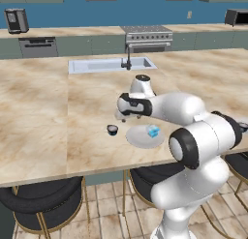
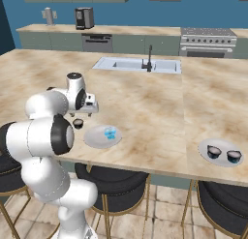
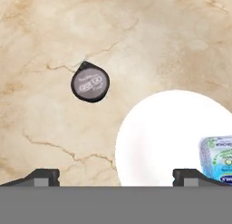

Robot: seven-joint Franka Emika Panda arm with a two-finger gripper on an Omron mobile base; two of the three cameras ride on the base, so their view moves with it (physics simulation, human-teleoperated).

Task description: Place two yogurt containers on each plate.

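Note:
A dark yogurt cup [image 1: 112, 130] [image 2: 78, 123] [image 3: 90, 84] stands on the marble counter just left of a pale plate [image 1: 140, 139] [image 2: 97, 139] [image 3: 167, 128]. A light blue yogurt cup [image 1: 153, 131] [image 2: 111, 133] [image 3: 217, 159] sits on that plate's right part. My gripper [image 1: 127, 118] [image 2: 89, 109] [image 3: 116, 177] hovers above the counter between the dark cup and the plate, open, with nothing between its fingers. A second plate [image 2: 222, 159] near the right front edge carries two dark cups [image 2: 214, 151] [image 2: 234, 156].
A sink [image 1: 97, 65] [image 2: 126, 65] with a dark faucet [image 1: 128, 59] [image 2: 149, 59] lies farther back on the counter. Black stools [image 1: 43, 199] [image 2: 114, 180] stand under the front edge. A stove [image 1: 147, 37] is at the back wall.

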